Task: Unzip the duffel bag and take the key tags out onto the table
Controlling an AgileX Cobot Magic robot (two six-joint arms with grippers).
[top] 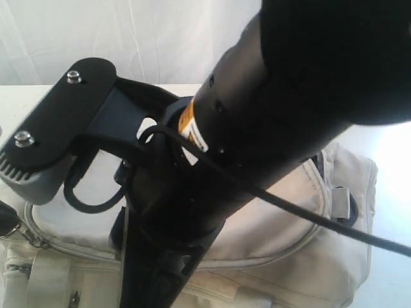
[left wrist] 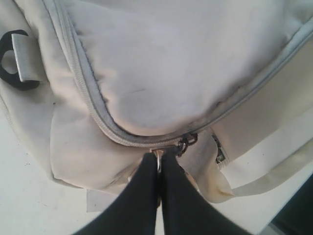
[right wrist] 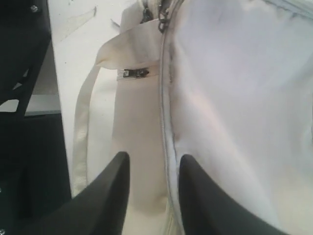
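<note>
Left tool [left wrist: 157,164]: pinched on the zipper pull [left wrist: 157,154].
Right tool [right wrist: 152,160]: half wide, holding nothing.
Duffel bag [top: 289,199]: bottom of frame.

The left gripper [left wrist: 157,164] is held with its two black fingers pressed together, and a small metal zipper pull [left wrist: 156,152] is pinched at their tips. The right gripper [right wrist: 154,160] is held with its fingers parted. A black arm [top: 257,128] is seen close up across the exterior view.

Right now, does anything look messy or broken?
Nothing's spilled or broken. The duffel bag has dark smudges along its zipper piping, and a robot arm blocks most of the exterior view.
</note>
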